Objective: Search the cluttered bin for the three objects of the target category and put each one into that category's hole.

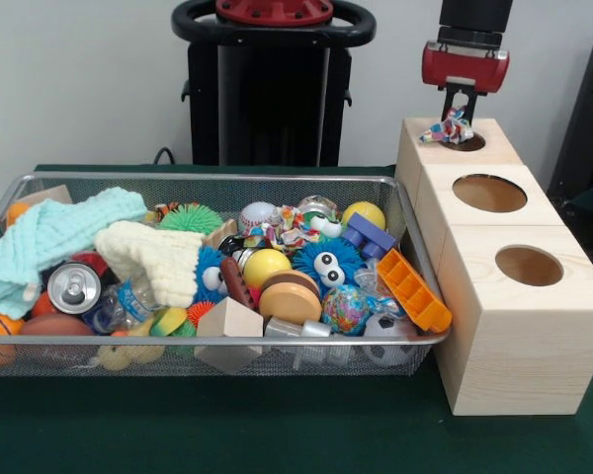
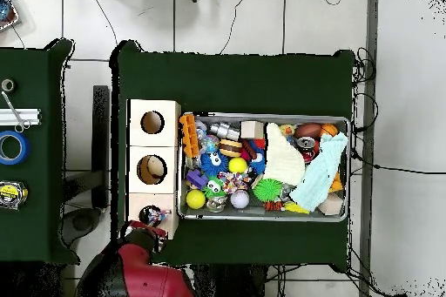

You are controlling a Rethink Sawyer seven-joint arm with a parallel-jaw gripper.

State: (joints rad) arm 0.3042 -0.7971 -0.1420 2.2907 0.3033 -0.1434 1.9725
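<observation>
Gripper: you see the red and black gripper (image 1: 460,111) hanging right over the farthest hole (image 1: 465,141) of the wooden box (image 1: 504,326); in the overhead view it (image 2: 153,224) sits at the box's end nearest the robot.
Claw state: its fingers are closed narrowly on a multicoloured crumpled wrapper (image 1: 448,129), which dangles at the hole's rim.
Task thing: the wrapper is at the mouth of that end hole, partly above the wood; you cannot tell whether it touches the rim.
Other holes: the middle hole (image 1: 489,193) and the nearest hole (image 1: 529,266) show only their wooden insides from the front.
Bin: the wire mesh bin (image 1: 217,181) stands just beside the box, full of clutter.
Bin contents: a similar multicoloured crumpled wrapper (image 1: 292,226) lies among a yellow ball (image 1: 265,265), a blue fuzzy toy with eyes (image 1: 328,263), an orange plastic block (image 1: 413,289), a soda can (image 1: 74,287) and a mint knitted cloth (image 1: 49,235).
</observation>
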